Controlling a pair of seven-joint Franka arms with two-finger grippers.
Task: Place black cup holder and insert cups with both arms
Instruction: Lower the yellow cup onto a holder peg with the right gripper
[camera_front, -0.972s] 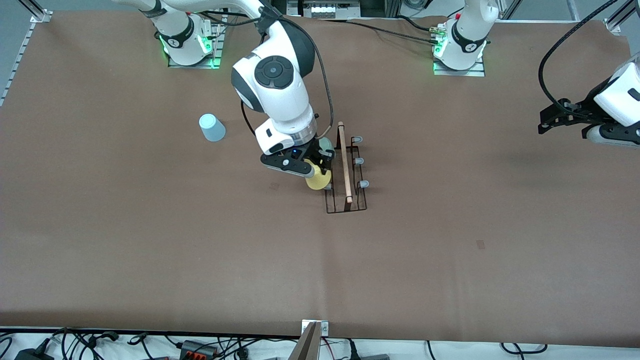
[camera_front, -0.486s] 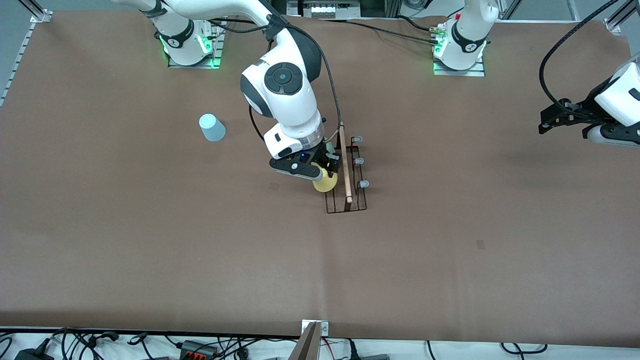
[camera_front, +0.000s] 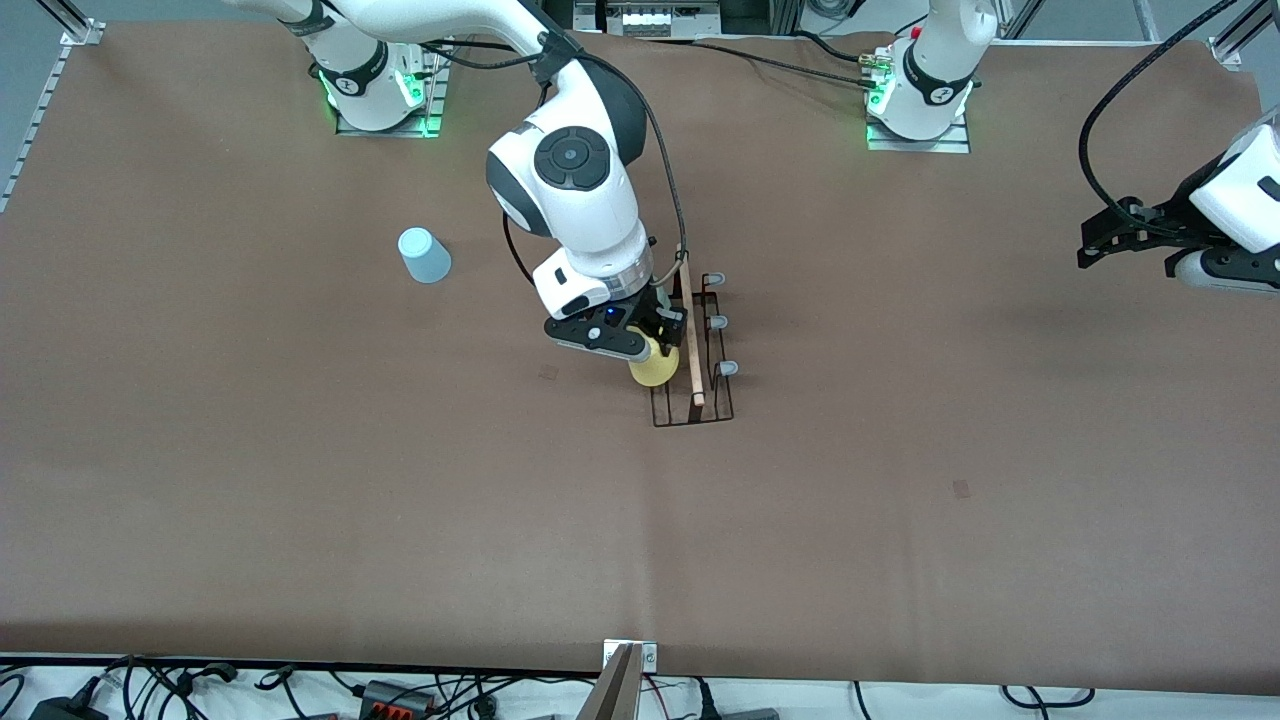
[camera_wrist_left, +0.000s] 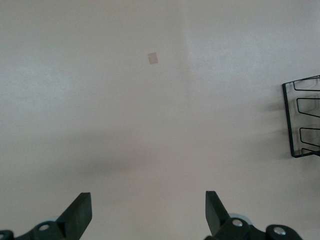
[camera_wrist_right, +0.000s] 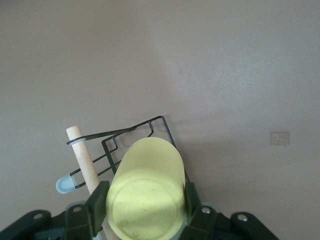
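My right gripper (camera_front: 652, 340) is clamped on the yellow cup (camera_front: 651, 368), fingers (camera_wrist_right: 98, 200) pinching its sides w/ the cup's base facing the wrist cam, right over the black cup holder (camera_front: 692, 345). The holder sits on the brown table (camera_front: 300, 480) about mid-table, wooden rod handle (camera_front: 690, 330) running along its top, three capped pegs (camera_front: 718, 323) showing on the side toward the left arm's end. Yellow cup is on the rack's other side, toward the right arm's end, just beside the rod; can't tell if it's seated on a peg. Blue cup (camera_front: 424, 255) stands upside down on the table, well apart from the rack, toward the right arm's end & farther from the front cam. My left gripper (camera_front: 1112, 238) waits up over the table's edge at the left arm's end, jaws spread wide, nothing in them.
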